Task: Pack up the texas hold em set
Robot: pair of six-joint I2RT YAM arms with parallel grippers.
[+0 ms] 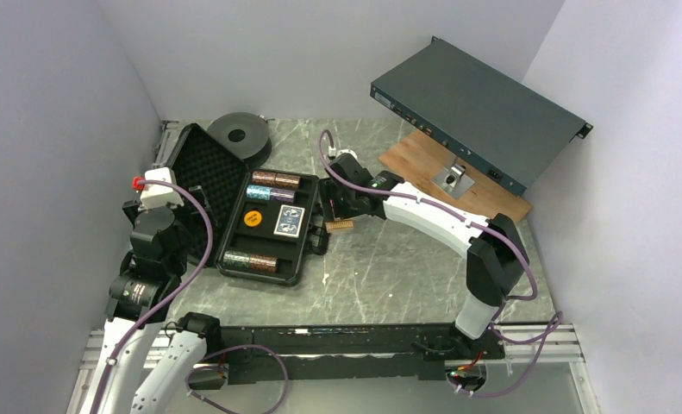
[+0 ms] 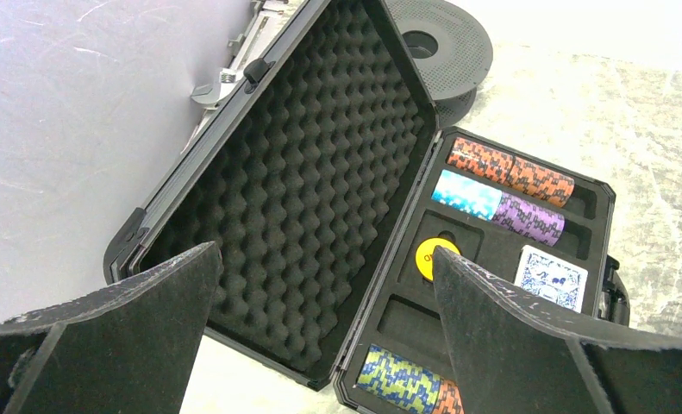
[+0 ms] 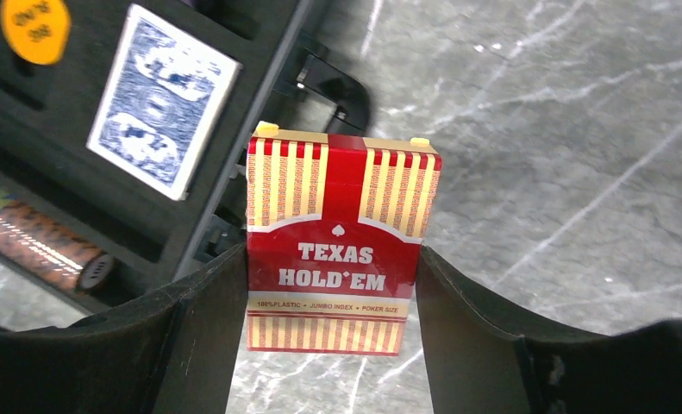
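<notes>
Left gripper (image 2: 324,259): jaws released and empty, hanging at the 9 o'clock side of the case and facing the foam of the lid (image 2: 303,172).
Lid: propped up and tilted out toward 9 o'clock. If that arm tips it over early, it would come down across the other arm's path.
Case (image 1: 264,241): open on the worktop (image 1: 389,267), left of centre, with the spool (image 1: 240,131) just beyond it at 12 o'clock.
Chips (image 2: 509,168): lying on their sides in troughs at the 12 and 6 o'clock ends of the tray. I'd say a knock to the case could roll them out.
Blue deck (image 3: 160,103): flat in its slot toward the 3 o'clock edge, beside the yellow button (image 2: 438,256).
Pocket (image 2: 403,321): looks bare and is likely where the second deck goes, though I can't judge the fit.
Handle (image 3: 333,82): juts out at 3 o'clock, between the red deck and the tray. A deck brought in low could catch on it.
Red deck (image 3: 341,216): outside the case, just off its 3 o'clock edge. I can't tell whether it is clear of the worktop.
Right gripper (image 3: 333,276): jaws clenched on the red deck's two long sides, near one end. Most of the box sticks out past them, so it may pivot or slip.
</notes>
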